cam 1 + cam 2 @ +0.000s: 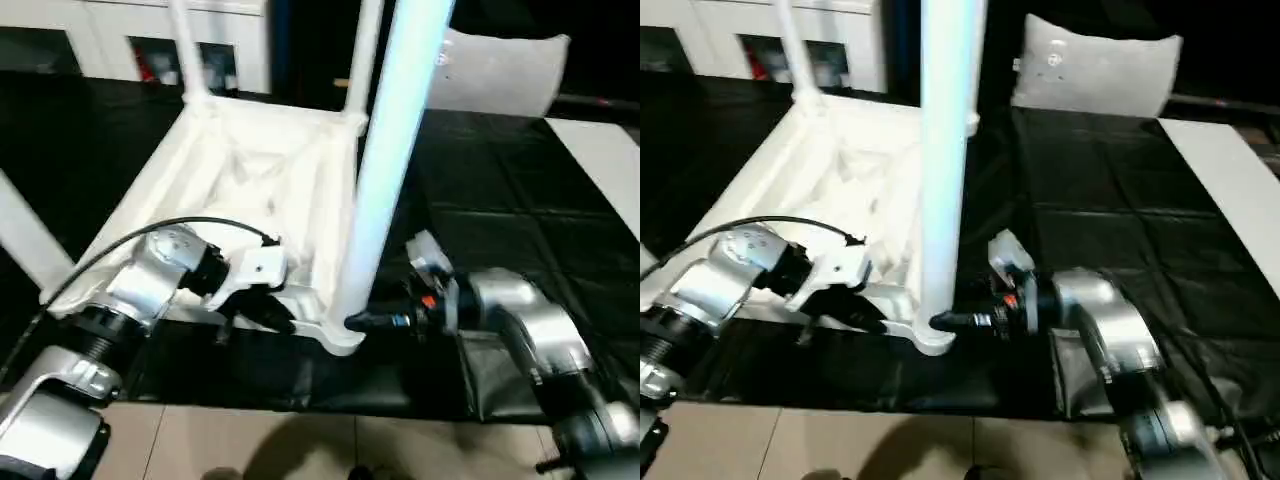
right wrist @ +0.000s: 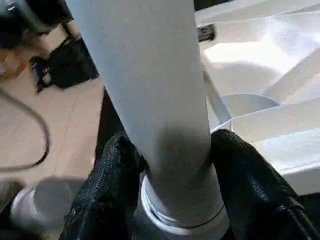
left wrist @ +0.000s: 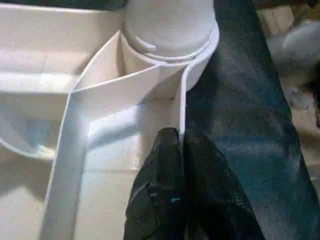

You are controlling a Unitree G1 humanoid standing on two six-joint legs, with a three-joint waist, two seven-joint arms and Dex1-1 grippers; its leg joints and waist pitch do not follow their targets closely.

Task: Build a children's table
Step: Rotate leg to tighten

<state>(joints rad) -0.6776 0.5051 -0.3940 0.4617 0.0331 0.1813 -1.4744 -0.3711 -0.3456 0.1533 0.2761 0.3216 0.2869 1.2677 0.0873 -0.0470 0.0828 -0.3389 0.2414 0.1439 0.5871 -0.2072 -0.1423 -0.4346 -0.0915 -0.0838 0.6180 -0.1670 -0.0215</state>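
The children's table top [image 1: 250, 160] lies upside down on a black mat, its ribbed underside facing up. Two white legs [image 1: 185, 50] [image 1: 362, 60] stand in its far corner sockets. A third leg [image 1: 385, 150] stands upright in the near right corner socket [image 3: 170, 30]. My right gripper [image 2: 170, 145] is shut on this leg just above the socket, with a black finger pressed on each side. My left gripper [image 3: 182, 137] is shut on the table top's thin rim next to the same corner. From the head, the two grippers [image 1: 285, 322] [image 1: 355, 322] flank that corner.
A white cabinet with glass doors [image 1: 130, 40] stands at the back left and a grey-white pillow [image 1: 500, 70] at the back right. A white slanted bar [image 1: 25, 235] crosses the left edge. A white panel [image 1: 600, 160] lies to the right. Tiled floor [image 1: 250, 440] begins at the mat's near edge.
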